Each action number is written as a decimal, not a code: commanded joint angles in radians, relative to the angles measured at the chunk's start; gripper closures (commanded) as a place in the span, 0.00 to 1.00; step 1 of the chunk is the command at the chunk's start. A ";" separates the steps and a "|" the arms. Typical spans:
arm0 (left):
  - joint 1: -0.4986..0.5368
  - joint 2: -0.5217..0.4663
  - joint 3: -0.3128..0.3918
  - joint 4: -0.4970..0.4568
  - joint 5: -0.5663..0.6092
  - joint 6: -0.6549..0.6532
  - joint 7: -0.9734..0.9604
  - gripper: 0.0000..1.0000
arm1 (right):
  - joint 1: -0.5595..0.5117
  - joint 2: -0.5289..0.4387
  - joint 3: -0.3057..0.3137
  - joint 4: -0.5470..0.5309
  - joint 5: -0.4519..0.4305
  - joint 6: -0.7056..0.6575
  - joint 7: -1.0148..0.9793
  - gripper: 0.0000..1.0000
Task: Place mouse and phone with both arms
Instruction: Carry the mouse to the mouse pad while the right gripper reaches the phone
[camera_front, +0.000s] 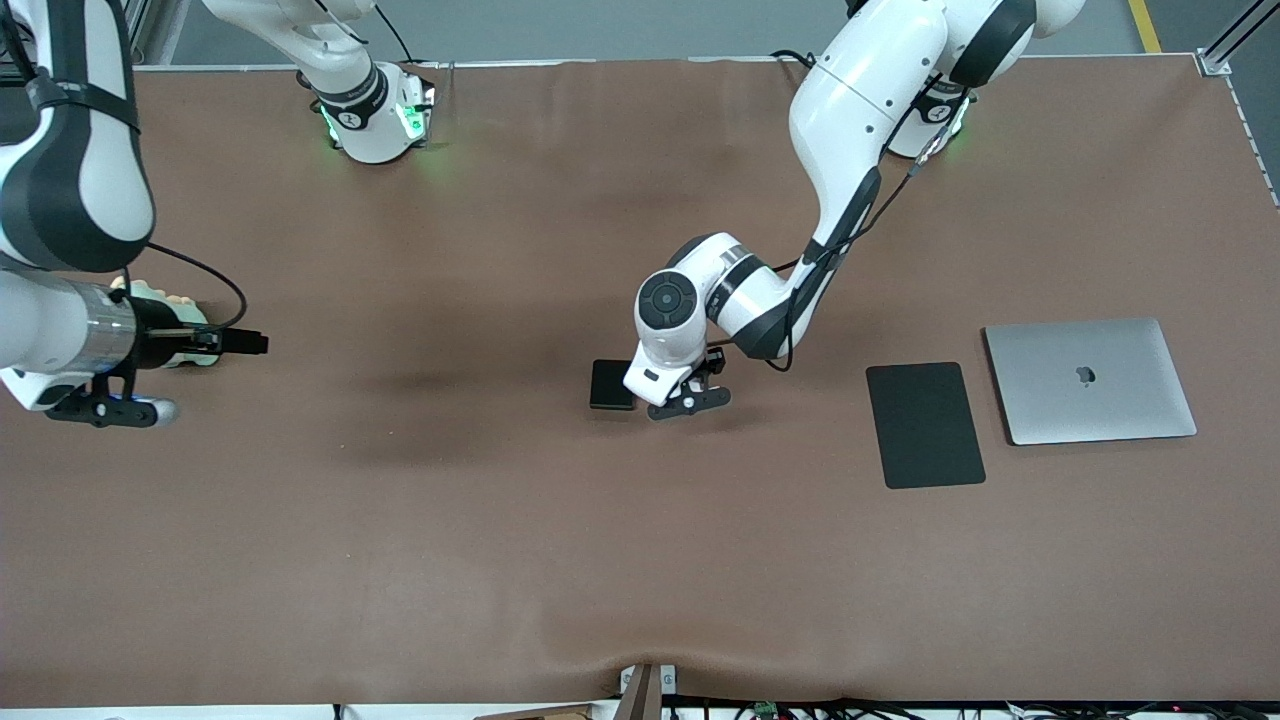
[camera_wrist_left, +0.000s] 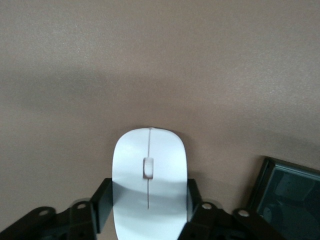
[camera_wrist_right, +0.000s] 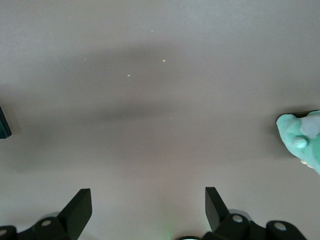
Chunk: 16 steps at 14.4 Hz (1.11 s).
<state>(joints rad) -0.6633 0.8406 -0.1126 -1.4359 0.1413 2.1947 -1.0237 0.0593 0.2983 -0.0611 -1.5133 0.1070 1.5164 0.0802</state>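
The white mouse (camera_wrist_left: 149, 175) lies between the fingers of my left gripper (camera_wrist_left: 149, 207), which press on both of its sides, low at the table's middle. In the front view the left gripper (camera_front: 686, 398) hides the mouse. The black phone (camera_front: 612, 384) lies flat on the table right beside that gripper, toward the right arm's end; its corner also shows in the left wrist view (camera_wrist_left: 290, 195). My right gripper (camera_front: 250, 343) is open and empty at the right arm's end of the table; in the right wrist view (camera_wrist_right: 147, 200) only bare table lies between its fingers.
A flat black mouse pad (camera_front: 925, 425) and a closed silver laptop (camera_front: 1088, 380) lie side by side toward the left arm's end. A pale green soft toy (camera_front: 160, 297) sits by the right gripper and shows in the right wrist view (camera_wrist_right: 302, 140).
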 joint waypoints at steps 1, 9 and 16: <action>0.011 -0.015 0.013 0.005 0.041 -0.039 -0.012 0.82 | 0.026 0.008 -0.002 -0.005 0.014 0.004 0.041 0.00; 0.201 -0.219 0.011 -0.081 0.092 -0.185 0.270 0.83 | 0.177 0.036 -0.002 -0.047 0.091 0.100 0.190 0.00; 0.421 -0.327 0.007 -0.300 0.178 -0.133 0.410 0.83 | 0.365 0.123 0.000 -0.056 0.115 0.263 0.409 0.00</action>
<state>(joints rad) -0.2775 0.5654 -0.0944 -1.6404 0.2754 2.0159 -0.6158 0.3757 0.3939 -0.0516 -1.5683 0.1998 1.7388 0.4339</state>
